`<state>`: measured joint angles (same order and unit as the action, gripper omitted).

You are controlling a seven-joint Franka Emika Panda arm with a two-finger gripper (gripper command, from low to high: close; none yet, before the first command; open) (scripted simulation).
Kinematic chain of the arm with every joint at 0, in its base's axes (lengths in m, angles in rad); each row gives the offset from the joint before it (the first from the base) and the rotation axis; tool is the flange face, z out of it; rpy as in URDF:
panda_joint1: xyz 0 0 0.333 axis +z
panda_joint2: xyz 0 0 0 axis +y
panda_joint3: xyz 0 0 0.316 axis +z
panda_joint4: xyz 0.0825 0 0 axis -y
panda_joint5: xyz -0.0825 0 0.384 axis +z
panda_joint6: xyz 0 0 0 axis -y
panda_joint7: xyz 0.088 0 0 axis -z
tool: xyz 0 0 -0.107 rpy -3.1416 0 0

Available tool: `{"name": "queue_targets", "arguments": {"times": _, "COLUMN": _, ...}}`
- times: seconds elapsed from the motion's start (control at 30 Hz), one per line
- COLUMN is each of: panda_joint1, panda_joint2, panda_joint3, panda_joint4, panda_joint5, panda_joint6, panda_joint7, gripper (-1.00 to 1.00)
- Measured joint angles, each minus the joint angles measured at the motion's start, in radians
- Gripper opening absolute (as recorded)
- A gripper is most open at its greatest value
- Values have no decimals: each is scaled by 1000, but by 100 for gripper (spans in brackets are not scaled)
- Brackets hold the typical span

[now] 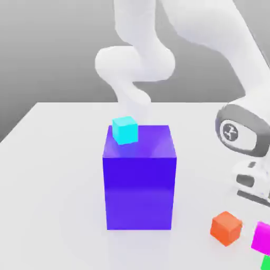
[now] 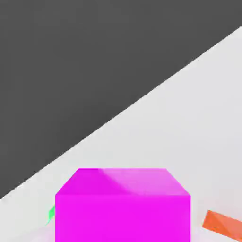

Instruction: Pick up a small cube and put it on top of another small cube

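The magenta cube (image 1: 261,237) sits at the exterior view's lower right edge, not yet above the green cube (image 1: 266,262) (stacking isn't nearly done); I cannot tell the pincer's state.

Magenta small cube (image 1: 261,237), green cube (image 1: 266,262) perhaps, orange cube (image 1: 226,228), cyan cube (image 1: 125,130), blue block (image 1: 140,179).

Big blue block (image 1: 140,182): glossy, opaque. Magenta cube (image 2: 123,205), orange cube (image 1: 226,228), cyan cube (image 1: 125,131): smooth, plastic-like sheen. Desk (image 1: 52,174): smooth, faintly reflective. Arm (image 1: 211,31): matt white.
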<state>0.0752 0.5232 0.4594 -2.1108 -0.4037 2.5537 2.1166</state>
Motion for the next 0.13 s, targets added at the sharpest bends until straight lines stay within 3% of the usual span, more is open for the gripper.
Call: {"name": "queue_targets", "arguments": {"times": 0.13, "panda_joint1": 0, "panda_joint2": 0, "panda_joint3": 0, "panda_joint4": 0, "panda_joint5": 0, "panda_joint6": 0, "panda_joint7": 0, "gripper": 100}}
